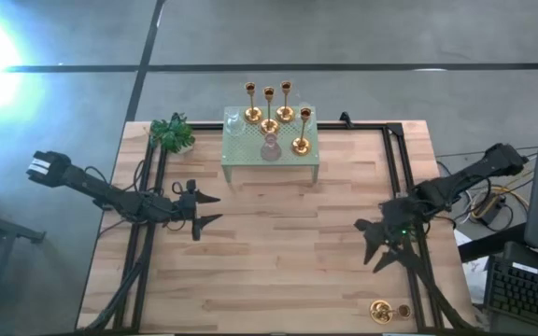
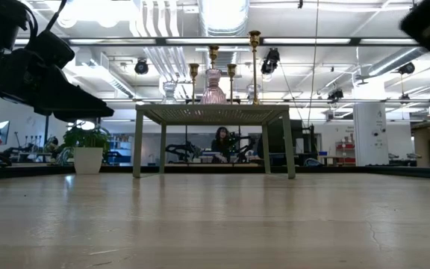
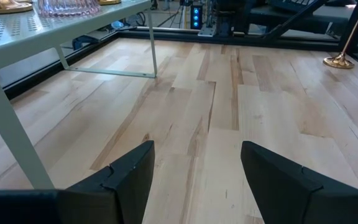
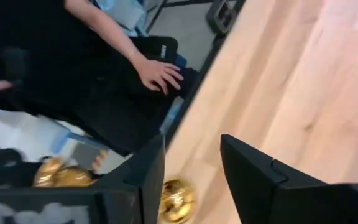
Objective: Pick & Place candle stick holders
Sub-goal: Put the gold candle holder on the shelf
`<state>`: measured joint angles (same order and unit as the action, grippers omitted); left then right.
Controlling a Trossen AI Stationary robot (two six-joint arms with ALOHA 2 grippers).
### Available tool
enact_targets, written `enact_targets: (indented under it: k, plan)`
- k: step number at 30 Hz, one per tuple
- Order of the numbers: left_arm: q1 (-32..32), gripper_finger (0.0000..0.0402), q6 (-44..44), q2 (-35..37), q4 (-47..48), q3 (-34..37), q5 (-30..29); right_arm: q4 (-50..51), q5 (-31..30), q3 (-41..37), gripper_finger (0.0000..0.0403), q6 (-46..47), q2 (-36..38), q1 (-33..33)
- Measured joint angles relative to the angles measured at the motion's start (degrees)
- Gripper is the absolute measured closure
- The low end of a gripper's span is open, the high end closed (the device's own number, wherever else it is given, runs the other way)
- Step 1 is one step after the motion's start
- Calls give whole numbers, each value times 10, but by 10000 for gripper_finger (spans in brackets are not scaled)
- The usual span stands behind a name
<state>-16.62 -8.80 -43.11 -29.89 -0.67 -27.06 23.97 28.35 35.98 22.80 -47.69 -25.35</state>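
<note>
Several gold candle stick holders (image 1: 269, 114) stand by their round bases on a small green perforated stand (image 1: 241, 159) at the table's far middle; they also show in the low view (image 2: 254, 60). One more gold holder (image 1: 379, 311) sits on the table near the front right edge; it also shows in the right wrist view (image 4: 176, 200). My right gripper (image 1: 370, 247) is open and empty, above the table and on the far side of that holder, its fingers (image 4: 257, 171) pointing toward it. My left gripper (image 1: 215, 209) is open and empty at the table's left middle, pointing right.
Clear glass pieces (image 1: 269, 147) share the stand with the holders. A small green plant (image 1: 173, 133) stands at the far left. A black frame (image 1: 409, 177) runs along the table's sides. A person's hand (image 4: 157, 74) shows beyond the table's edge. Bare wood (image 1: 288, 252) lies between the arms.
</note>
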Motion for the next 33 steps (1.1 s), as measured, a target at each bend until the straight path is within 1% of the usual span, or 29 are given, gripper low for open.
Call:
enact_targets:
  k: [2,4,9,12,17,21,25,28,33]
  plan:
    - [0,156,0,0,0,0,0,15,-2,-2,262,39,20,-23]
    - [0,156,0,0,0,0,0,40,-25,-4,270,69,36,-54]
    - [0,156,0,0,0,0,0,103,-105,-5,292,136,74,-141]
    - [0,156,0,0,0,0,0,117,-157,-6,304,175,91,-190]
    - [0,156,0,0,0,0,0,152,-234,-6,319,237,102,-274]
    - [0,156,0,0,0,0,0,152,-277,-13,329,271,101,-343]
    - [0,156,0,0,0,0,0,137,-296,-20,339,278,101,-400]
    - [0,156,0,0,0,0,0,112,-298,-24,344,258,101,-430]
    - [0,156,0,0,0,0,0,95,-301,-29,337,205,100,-449]
